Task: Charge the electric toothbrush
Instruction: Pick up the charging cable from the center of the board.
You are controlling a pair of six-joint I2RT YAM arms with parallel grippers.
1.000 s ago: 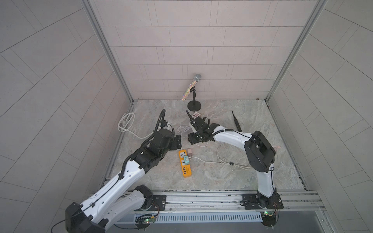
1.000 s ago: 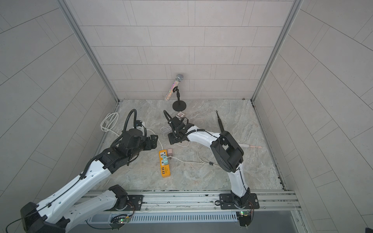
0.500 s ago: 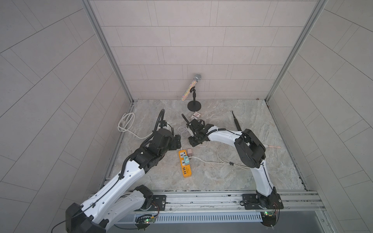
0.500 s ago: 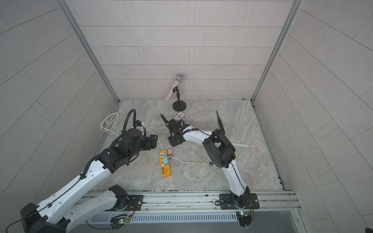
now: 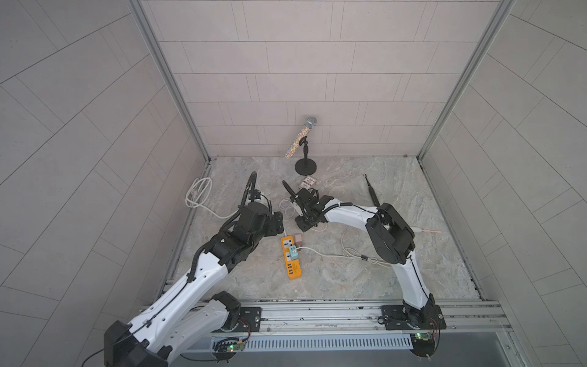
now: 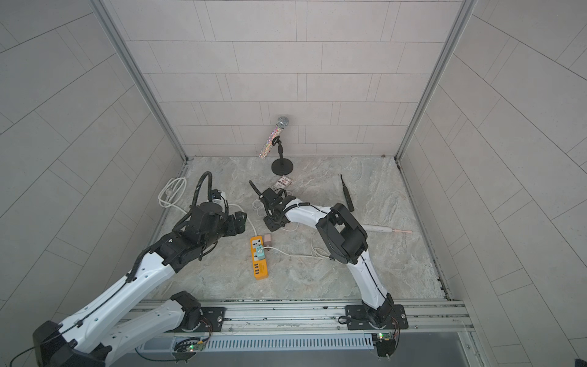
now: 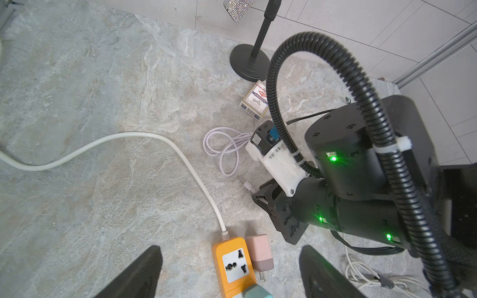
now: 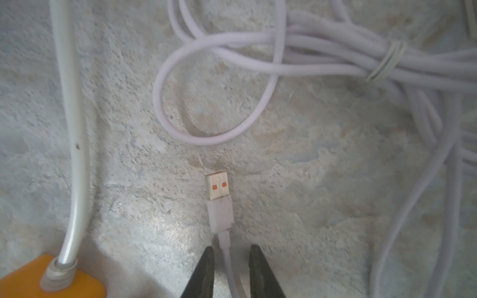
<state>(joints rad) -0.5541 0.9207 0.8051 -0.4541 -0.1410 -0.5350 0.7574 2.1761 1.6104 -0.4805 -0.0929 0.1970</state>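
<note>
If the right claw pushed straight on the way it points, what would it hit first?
Probably the lilac cable just behind its USB plug, lying between the fingers of the right claw; then the tabletop. Depth is unclear.

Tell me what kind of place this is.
Probably a robot test booth, not a real room: tiled walls on three sides, a stone-look floor, and robot arms bolted to a metal rail.

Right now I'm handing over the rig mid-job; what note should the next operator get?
Left gripper: open, empty, near the orange power strip.
Right gripper: jaws narrowly apart astride the lilac cable behind its USB plug, not pinching.
Pink adapter lies unplugged beside the strip. Black toothbrush and white toothbrush lie on the floor, away from the cable.
Done: nothing connected.
To do: grip cable, plug in, connect toothbrush.
</note>
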